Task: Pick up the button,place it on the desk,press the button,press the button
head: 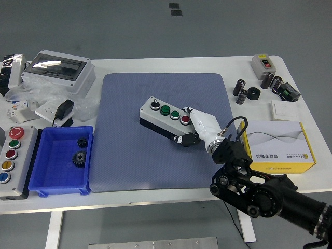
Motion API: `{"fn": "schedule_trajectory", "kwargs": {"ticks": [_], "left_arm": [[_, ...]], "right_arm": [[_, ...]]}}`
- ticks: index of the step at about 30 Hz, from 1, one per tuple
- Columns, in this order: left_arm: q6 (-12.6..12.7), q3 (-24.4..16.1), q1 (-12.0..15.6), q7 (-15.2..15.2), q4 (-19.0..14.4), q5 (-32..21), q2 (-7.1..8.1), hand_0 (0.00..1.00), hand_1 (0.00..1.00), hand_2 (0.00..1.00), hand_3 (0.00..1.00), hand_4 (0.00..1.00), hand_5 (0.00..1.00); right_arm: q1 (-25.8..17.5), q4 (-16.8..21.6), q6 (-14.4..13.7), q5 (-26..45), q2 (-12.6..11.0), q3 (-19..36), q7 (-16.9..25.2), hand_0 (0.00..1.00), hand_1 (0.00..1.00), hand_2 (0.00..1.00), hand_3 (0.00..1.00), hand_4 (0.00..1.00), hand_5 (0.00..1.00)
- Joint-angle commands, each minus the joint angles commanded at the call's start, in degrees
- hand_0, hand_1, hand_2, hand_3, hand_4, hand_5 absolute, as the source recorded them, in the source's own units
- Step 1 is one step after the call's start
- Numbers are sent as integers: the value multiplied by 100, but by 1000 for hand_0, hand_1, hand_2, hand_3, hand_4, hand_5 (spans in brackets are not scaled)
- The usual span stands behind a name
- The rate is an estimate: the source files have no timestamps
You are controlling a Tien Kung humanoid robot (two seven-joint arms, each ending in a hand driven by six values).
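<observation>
One right hand curled against the button box, fingertip at red button, grip unclear

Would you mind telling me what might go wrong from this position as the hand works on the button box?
1. The right hand lies against the red-button end of the button box, so a push could slide the box across the blue mat instead of pressing.
2. The red button sits close beside a green button, so a finger could hit the wrong one.
</observation>
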Motion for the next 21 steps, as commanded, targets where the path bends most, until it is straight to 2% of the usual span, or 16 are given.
{"fn": "schedule_trajectory", "kwargs": {"ticks": [1,2,7,8,13,14,19,20,21], "left_arm": [[-2,17,-1,-6,0,-15,-1,609,604,547,612,622,238],[-3,33,-2,-12,0,-28,-3,608,604,546,612,622,238],[-6,94,8,-33,0,-85,-11,608,604,546,612,622,238],[-6,98,9,-36,0,-89,-12,607,604,546,612,623,239],[-4,93,16,-43,0,-91,-22,607,604,546,612,623,239],[-3,86,18,-42,0,-86,-25,607,604,546,612,623,239],[0,52,23,-37,0,-57,-38,607,604,546,612,623,239],[1,46,23,-39,0,-52,-40,607,604,546,611,623,239],[2,40,23,-39,0,-45,-41,607,604,546,611,623,239]], "right_arm": [[2,-10,-27,-1,4,-2,10,221,407,478,571,639,167],[3,-18,-60,-1,7,1,26,151,350,402,486,456,54],[-25,28,-218,6,-22,96,164,151,350,402,486,456,54],[-34,57,-231,18,-40,120,205,134,326,380,450,298,2],[-139,500,-240,295,-308,340,752,134,326,380,450,298,2],[-161,624,-204,379,-398,381,892,122,314,354,396,169,2],[-202,1235,246,887,-915,435,1632,122,314,354,396,169,2],[-190,1382,383,1023,-1052,408,1809,113,296,332,359,51,2],[-172,1491,483,1106,-1157,358,1951,113,296,332,359,51,2]]}}
